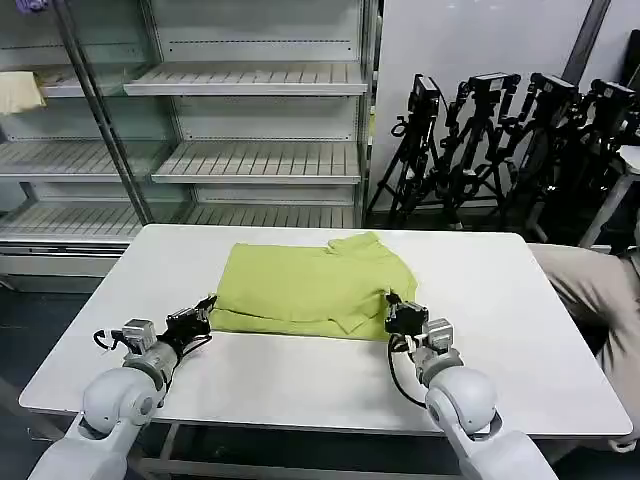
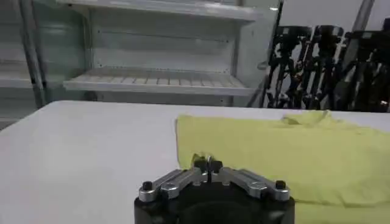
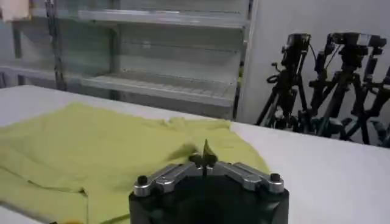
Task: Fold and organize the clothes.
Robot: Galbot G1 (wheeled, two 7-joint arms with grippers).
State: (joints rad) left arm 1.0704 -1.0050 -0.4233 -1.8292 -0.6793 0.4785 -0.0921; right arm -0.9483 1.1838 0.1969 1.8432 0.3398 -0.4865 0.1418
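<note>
Two hands at the near hem of a folded T-shirt.

Head view: the lime T-shirt [image 1: 315, 285] lies mid-bench [image 1: 520, 300]; left hand [image 1: 203, 312] at its 8 o'clock corner, right hand [image 1: 393, 305] at 4 o'clock.
Left wrist view: left hand [image 2: 208, 163] pinched closed on the T-shirt [image 2: 286, 152] edge.
Right wrist view: right hand [image 3: 205, 158] pinched closed on a T-shirt [image 3: 91, 146] fold.
</note>
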